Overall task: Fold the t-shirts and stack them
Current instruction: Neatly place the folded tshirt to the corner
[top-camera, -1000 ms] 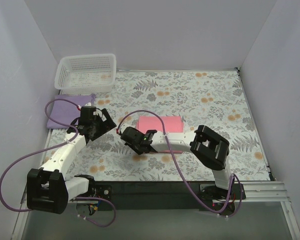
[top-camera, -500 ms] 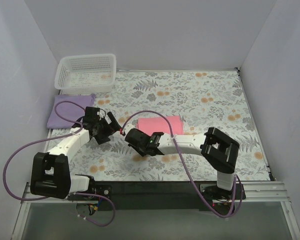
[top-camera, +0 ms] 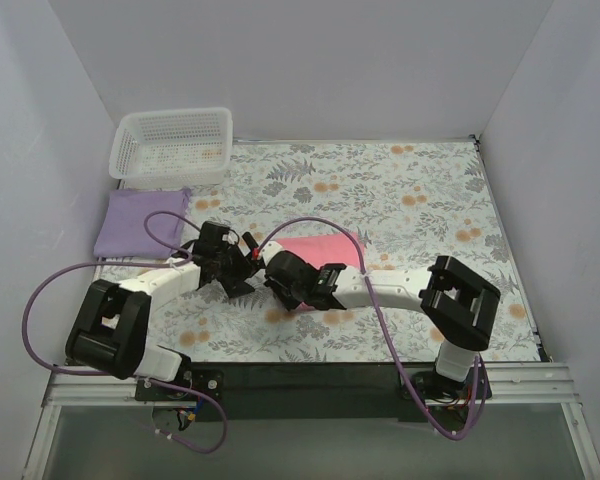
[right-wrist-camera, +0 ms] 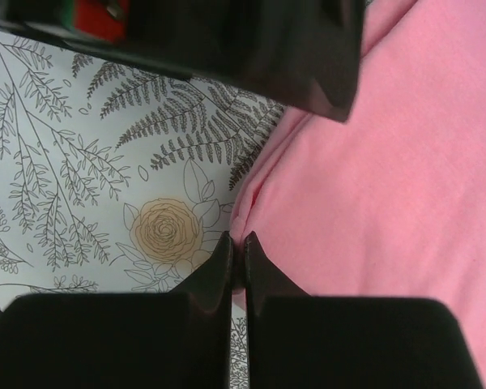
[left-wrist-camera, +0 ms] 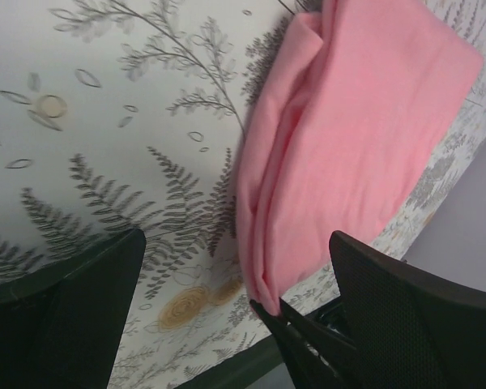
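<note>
The left arm (top-camera: 160, 283) and the right arm (top-camera: 385, 290) are alike, each made of white tubular links set between chunky black joint housings (top-camera: 465, 300). A thin purple cable (top-camera: 40, 290) hangs in loose loops off the left arm, and another purple cable (top-camera: 315, 221) runs along the right one. A small red part (top-camera: 248, 240) sits on the right wrist head. The left gripper (left-wrist-camera: 236, 237) has broad matt black fingers (left-wrist-camera: 413, 316) with a fine dotted texture. The right gripper (right-wrist-camera: 236, 243) has smooth black fingers (right-wrist-camera: 215, 279) that taper to thin tips.

At centre one t-shirt (top-camera: 315, 247); left, before basket (top-camera: 172, 143), other t-shirt (top-camera: 140, 222).
</note>
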Controlling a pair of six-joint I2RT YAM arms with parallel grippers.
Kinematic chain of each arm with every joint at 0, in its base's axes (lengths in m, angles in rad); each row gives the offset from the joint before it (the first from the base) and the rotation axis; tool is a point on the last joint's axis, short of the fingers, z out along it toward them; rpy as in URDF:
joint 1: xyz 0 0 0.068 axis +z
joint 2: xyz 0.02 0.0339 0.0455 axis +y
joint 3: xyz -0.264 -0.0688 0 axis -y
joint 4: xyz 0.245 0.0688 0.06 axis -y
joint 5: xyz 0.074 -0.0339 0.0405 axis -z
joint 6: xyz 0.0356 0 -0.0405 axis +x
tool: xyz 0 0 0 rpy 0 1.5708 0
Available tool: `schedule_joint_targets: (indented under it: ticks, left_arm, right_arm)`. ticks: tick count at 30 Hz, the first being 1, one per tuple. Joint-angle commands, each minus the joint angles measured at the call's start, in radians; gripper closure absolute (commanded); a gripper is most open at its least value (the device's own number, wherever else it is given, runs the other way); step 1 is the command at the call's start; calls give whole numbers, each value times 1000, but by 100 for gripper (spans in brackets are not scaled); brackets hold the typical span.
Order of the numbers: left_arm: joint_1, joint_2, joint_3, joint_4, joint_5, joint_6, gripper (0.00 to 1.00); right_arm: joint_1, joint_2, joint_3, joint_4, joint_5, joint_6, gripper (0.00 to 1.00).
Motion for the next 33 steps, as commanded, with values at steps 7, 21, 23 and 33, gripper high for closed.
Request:
schedule_joint_targets:
  ticks: [7,21,23,33]
  left_arm:
    - [-124,113,-26,128,-67,-118,2]
    - [-168,153,-52,176,-111,-150,57]
    - [-167,154,-43,181,-126,-126,67]
    - [-164,163,81,57,-312,60,100]
  right_arm:
    - [-11,-107,-63,124,-29,56,99]
    - [-17,-115,-95,145,-56,62,99]
    - [-17,-112,-96,171,-66,62,99]
    - [-17,-113,-121,197,-116,47,72]
